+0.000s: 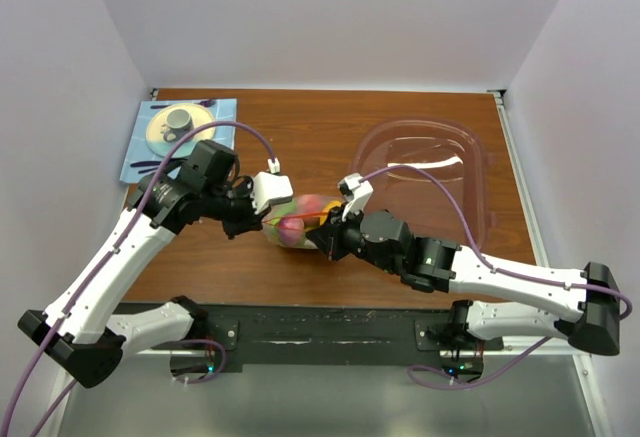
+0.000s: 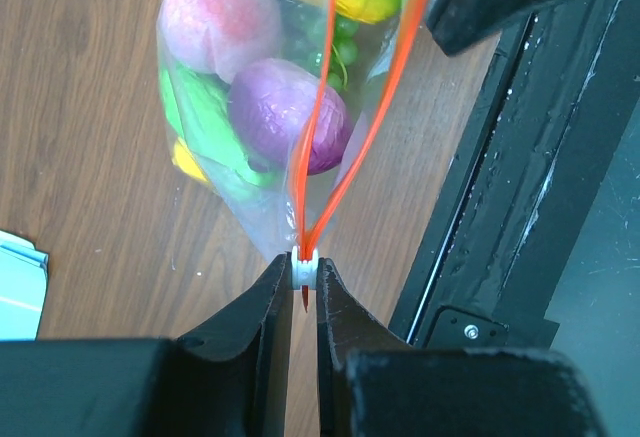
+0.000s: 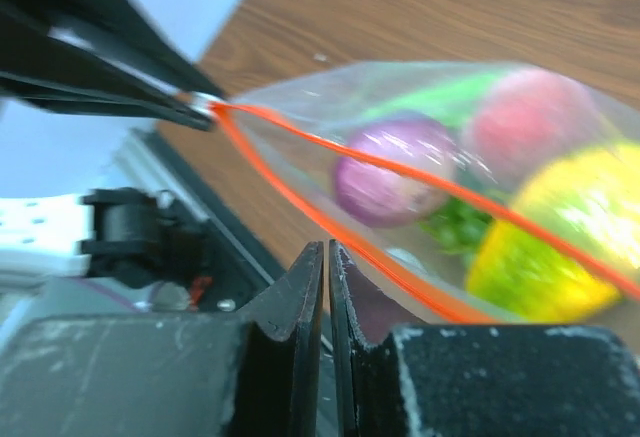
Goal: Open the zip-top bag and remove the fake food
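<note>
Plain white walls enclose a brown wooden table with a black strip along its near edge.

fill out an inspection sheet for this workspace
surface: wooden table
job's things: zip-top bag, zip strips parted; fake food inside
clutter: clear tub far right; blue mat far left, plate on it
grippers: left gripper shut on slider; right gripper shut on nothing, beside the bag's mouth
cables: purple cables arch over both arms
surroundings: white walls; black base rail
</note>
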